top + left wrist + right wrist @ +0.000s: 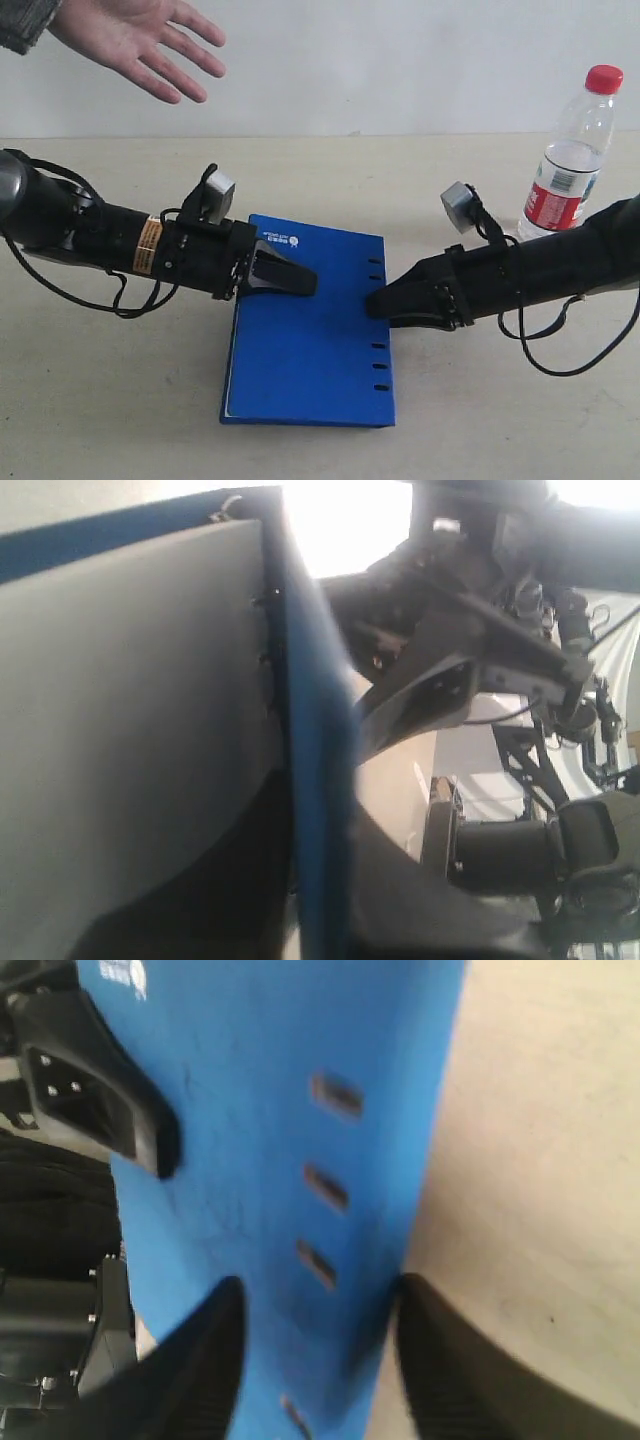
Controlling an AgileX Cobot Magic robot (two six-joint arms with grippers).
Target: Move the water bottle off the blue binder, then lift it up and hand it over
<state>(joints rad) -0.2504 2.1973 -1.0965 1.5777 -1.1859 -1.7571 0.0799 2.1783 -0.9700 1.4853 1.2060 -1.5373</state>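
At the far left, above the counter [110,410], a person's hand [135,40] is held open with the palm showing, well apart from everything below. Under it the left pincer [300,280] is closed on the left edge of the blue binder [310,350]: one black finger lies flat on the top of the cover, and the left wrist view shows the blue cover edge-on between the fingers, with its grey inner side visible. The binder is held up above the middle of the counter, with its small white logo at the far corner and the row of slots along its right side. At this right side is the right pincer [378,303], partly open; its two fingers [200,1370] stand on either side of the slotted strip and hold nothing. I cannot tell if they touch the cover. The water bottle [572,160] stands upright on the counter at the far right, behind the right arm, apart from the binder.
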